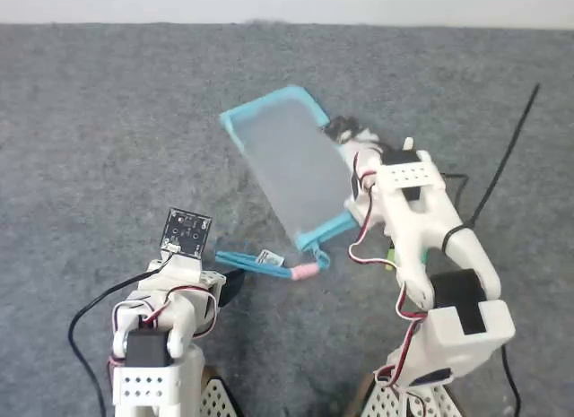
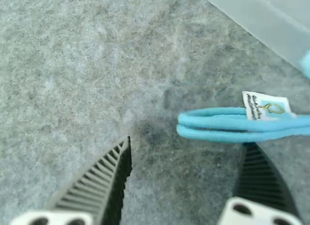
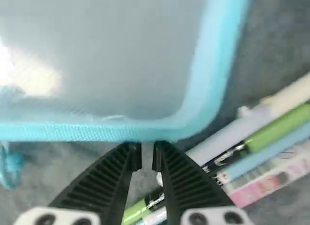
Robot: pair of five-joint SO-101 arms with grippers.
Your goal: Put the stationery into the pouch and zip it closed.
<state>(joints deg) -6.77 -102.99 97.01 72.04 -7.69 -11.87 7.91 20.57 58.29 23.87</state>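
Observation:
A translucent pouch (image 1: 287, 166) with cyan trim lies in the middle of the grey mat. Its blue strap loop (image 1: 256, 259) with a white tag trails from the near corner. My right gripper (image 1: 352, 212) sits at the pouch's near right edge. In the right wrist view that gripper (image 3: 147, 155) is shut against the cyan trim (image 3: 145, 133), with only bare mat showing between the jaws. Several pens (image 3: 252, 147) lie beside it, outside the pouch. My left gripper (image 2: 188, 145) is open low over the mat, with the strap loop (image 2: 232, 126) just past its fingertips.
Grey carpet-like mat (image 1: 108, 121) covers the whole table. A black cable (image 1: 507, 157) runs off to the far right. Both arm bases stand at the near edge, with open mat to the left and behind the pouch.

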